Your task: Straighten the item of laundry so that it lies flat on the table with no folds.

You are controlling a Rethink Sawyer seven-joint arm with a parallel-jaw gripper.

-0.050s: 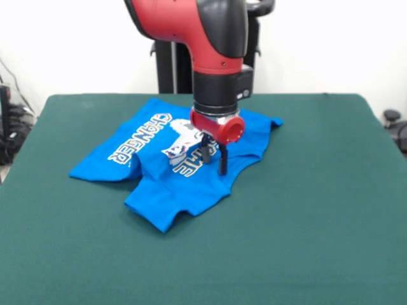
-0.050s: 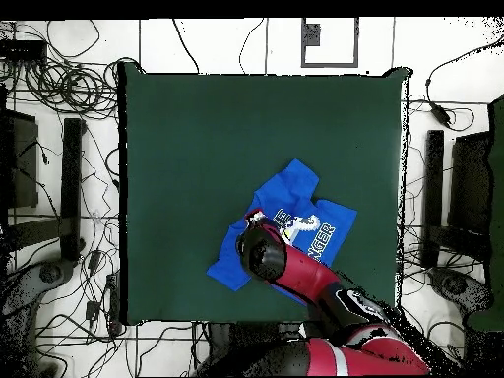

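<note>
Front view shows you the fingers [image 1: 213, 157] slightly parted, tips down on the crumpled T-shirt [image 1: 159, 190] on the desk [image 1: 305, 216].

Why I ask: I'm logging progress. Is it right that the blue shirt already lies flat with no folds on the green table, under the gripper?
Not quite. The blue shirt is still folded and rumpled, part of its lettering hidden behind the gripper, as the front view shows. It does lie on the green table, under the gripper.
</note>
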